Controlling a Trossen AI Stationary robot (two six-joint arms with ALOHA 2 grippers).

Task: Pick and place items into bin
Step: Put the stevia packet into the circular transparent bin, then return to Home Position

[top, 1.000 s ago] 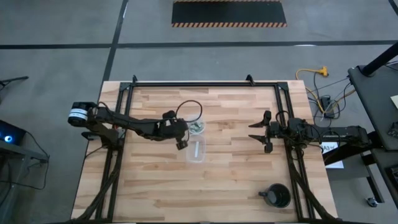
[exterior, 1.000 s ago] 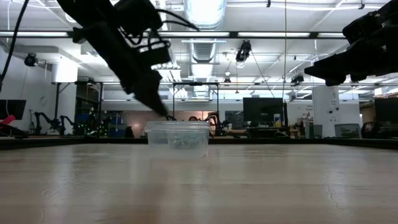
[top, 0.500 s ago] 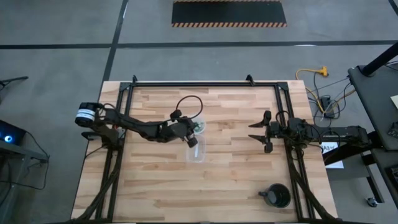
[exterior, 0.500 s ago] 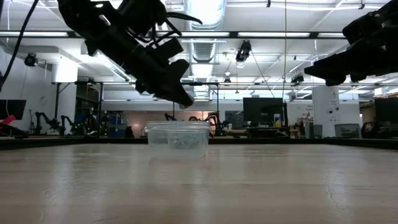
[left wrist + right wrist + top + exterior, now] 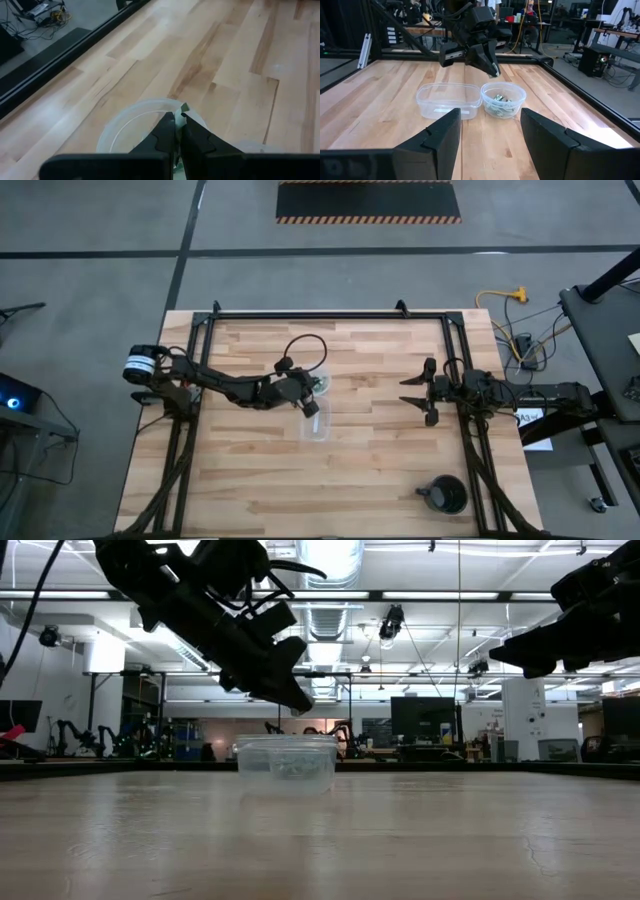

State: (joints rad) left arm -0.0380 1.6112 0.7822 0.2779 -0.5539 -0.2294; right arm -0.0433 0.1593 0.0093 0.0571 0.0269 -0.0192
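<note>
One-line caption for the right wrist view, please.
Left pincer, shut on a pale green bit, hovers above the round clear bin beside the rectangular clear container.

Before you, a butcher-block wooden table (image 5: 360,470) framed by black rails carries three vessels. The small round clear bin (image 5: 503,101), with pale green bits (image 5: 501,100) in it, stands just beside a clear rectangular container (image 5: 449,100), the two touching near the table's middle. Well apart, near the right front corner, sits a black round cup (image 5: 446,495) with a handle.
</note>
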